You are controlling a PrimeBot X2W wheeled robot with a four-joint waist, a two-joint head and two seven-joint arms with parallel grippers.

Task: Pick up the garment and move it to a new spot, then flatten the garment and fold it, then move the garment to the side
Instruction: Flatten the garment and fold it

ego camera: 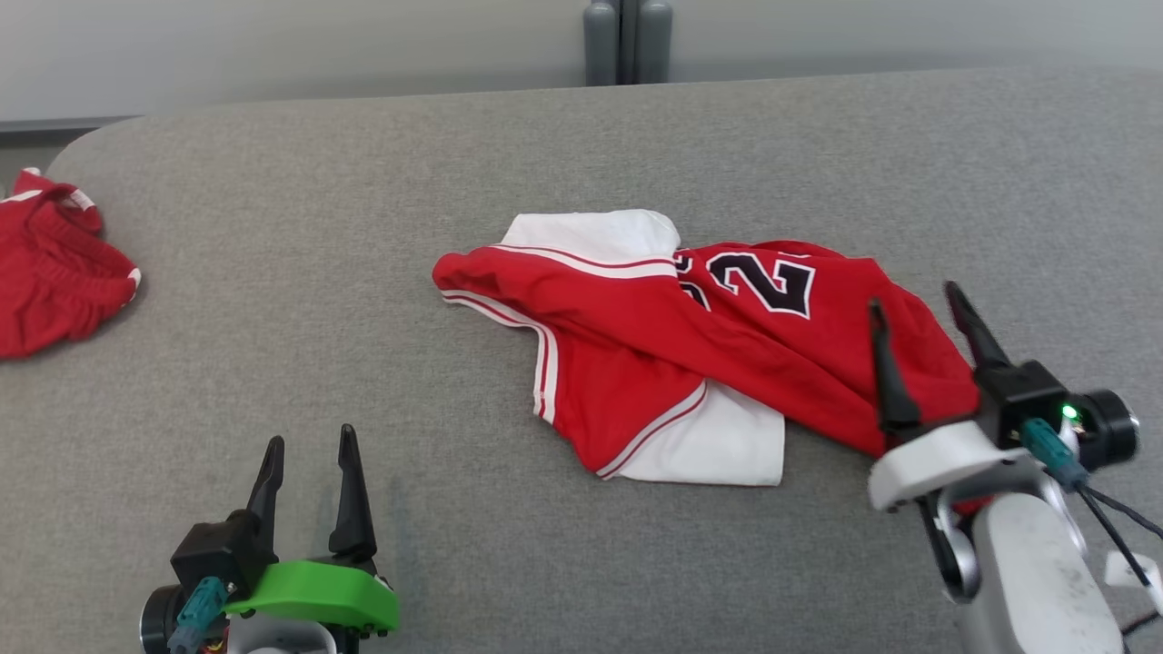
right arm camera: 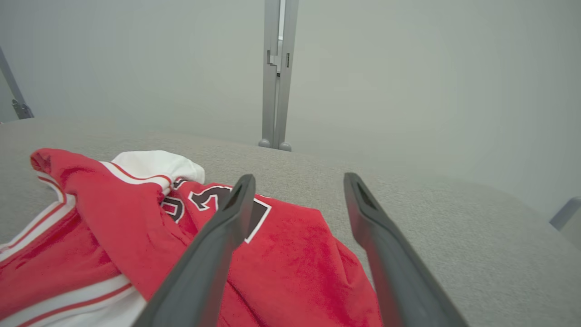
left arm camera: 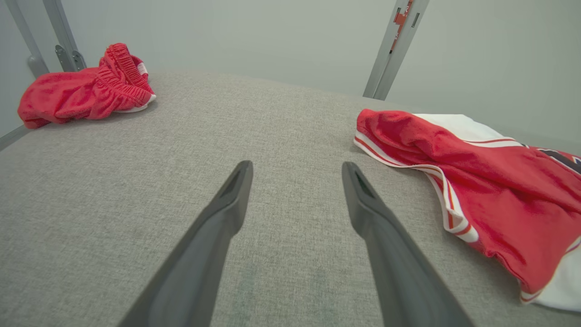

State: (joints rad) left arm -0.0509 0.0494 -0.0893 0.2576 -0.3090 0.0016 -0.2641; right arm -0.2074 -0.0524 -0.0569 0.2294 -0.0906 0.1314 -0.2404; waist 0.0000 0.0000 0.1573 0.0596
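While poised apart above right edge of red-and-white garment [ego camera: 690, 354], crumpled at centre of desk [ego camera: 300, 227], grips nothing with right jaws. Holds left jaws apart over bare front-left corner. Open room leftward to red cloth heap [ego camera: 54, 272] at left edge.

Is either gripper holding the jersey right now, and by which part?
Nothing is held. The right gripper is open over the right end of the jersey; the left gripper is open above the bare grey surface.
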